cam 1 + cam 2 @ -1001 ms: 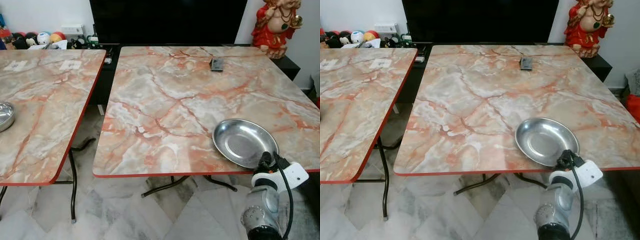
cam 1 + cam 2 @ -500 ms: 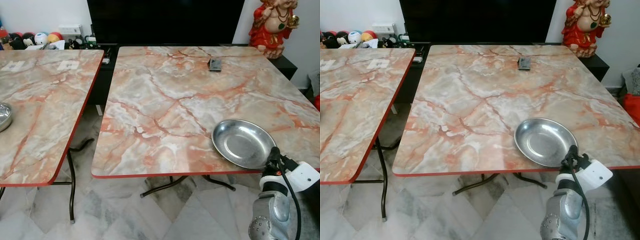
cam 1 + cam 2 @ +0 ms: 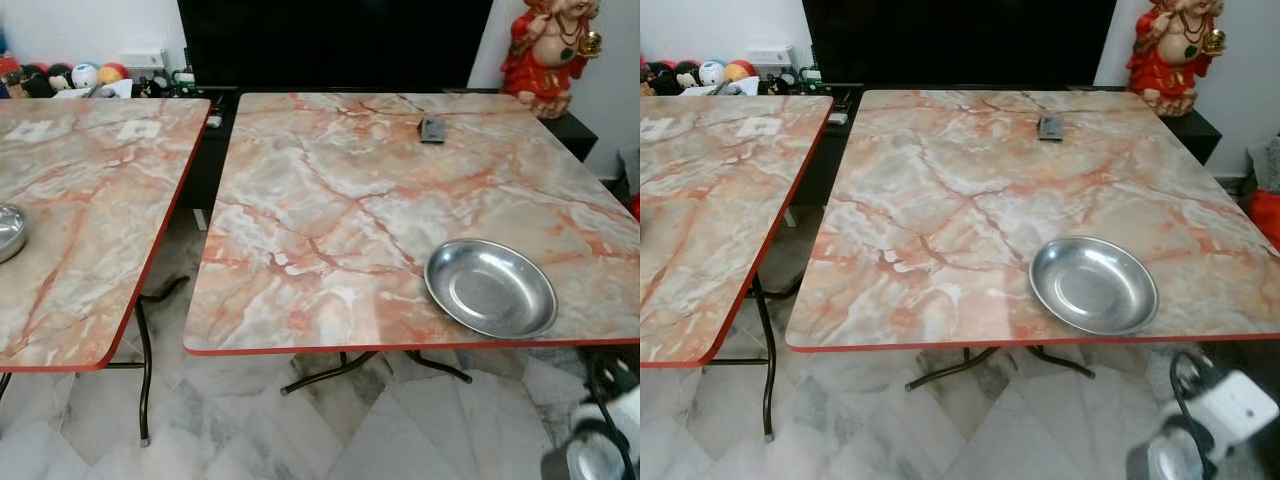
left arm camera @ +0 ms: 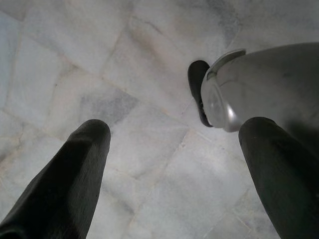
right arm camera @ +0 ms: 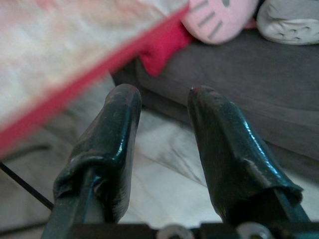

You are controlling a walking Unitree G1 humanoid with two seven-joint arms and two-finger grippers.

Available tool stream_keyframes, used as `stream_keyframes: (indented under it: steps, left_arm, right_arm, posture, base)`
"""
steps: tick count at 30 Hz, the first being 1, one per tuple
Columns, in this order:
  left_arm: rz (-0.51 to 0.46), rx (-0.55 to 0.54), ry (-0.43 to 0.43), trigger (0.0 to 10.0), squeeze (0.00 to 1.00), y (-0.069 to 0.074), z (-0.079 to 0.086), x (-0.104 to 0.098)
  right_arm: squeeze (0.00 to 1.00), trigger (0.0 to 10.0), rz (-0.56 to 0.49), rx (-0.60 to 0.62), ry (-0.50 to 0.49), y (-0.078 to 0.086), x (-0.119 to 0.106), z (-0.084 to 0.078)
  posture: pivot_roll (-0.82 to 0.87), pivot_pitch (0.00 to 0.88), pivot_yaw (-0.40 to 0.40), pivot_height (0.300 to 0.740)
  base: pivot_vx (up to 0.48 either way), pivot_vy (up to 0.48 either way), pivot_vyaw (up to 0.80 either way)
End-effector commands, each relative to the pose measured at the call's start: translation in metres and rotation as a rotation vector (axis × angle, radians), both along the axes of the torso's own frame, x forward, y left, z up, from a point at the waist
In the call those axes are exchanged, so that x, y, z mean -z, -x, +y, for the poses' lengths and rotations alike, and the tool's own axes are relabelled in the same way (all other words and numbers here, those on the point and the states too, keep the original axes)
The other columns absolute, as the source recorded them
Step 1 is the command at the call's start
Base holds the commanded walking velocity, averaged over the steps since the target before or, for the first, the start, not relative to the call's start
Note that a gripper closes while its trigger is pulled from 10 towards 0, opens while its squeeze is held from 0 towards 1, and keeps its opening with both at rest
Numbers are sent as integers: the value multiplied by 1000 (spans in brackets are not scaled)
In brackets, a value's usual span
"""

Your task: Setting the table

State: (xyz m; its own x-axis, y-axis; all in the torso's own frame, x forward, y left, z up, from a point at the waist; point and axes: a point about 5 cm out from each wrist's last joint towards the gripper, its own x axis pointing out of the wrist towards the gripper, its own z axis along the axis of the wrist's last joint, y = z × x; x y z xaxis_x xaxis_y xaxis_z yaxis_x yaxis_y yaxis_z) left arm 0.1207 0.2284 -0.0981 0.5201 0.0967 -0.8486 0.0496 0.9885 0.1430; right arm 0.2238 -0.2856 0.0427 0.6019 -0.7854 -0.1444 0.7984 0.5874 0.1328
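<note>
the shallow round steel plate (image 3: 491, 287) sits near the front right edge of the marble-patterned table (image 3: 330, 200), so one piece looks placed; more seems left. right gripper (image 5: 164, 149) below the edge, fingers apart, empty.

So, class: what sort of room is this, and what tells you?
Probably a home living room: two marble-pattern folding tables on a tiled floor, a large dark screen at the wall, a red figurine beside it.

Marble-patterned table (image 3: 330, 230) with steel plate (image 3: 490, 287) and small dark remote (image 3: 432, 129)
</note>
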Motion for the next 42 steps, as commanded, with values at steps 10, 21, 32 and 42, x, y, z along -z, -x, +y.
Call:
stream_keyframes:
  steps: [10, 21, 32, 42]
  left_arm:
    - [-8, 17, -5, 10000, 0, -8, -9, 0]
    - [-16, 6, 6, 10000, 0, -19, -14, -2]
    - [-23, -52, 23, 10000, 0, -21, -14, -2]
    - [-30, -129, 33, 10000, 0, -20, -5, -4]
  right_arm:
    - [0, 10000, 307, 17, -137, 28, 54, 10]
    - [0, 10000, 592, -443, -387, 21, 105, 55]
    - [0, 10000, 862, -852, -240, 44, 126, 83]
    - [0, 10000, 869, -858, -244, 53, 131, 87]
  posture:
    - [-6, 76, -52, 740]
    - [-20, 43, -59, 740]
    - [3, 20, -54, 740]
    - [-13, 7, -35, 740]
  base:
    - [0, 0, 0]
    - [0, 0, 0]
    - [0, 0, 0]
    - [0, 0, 0]
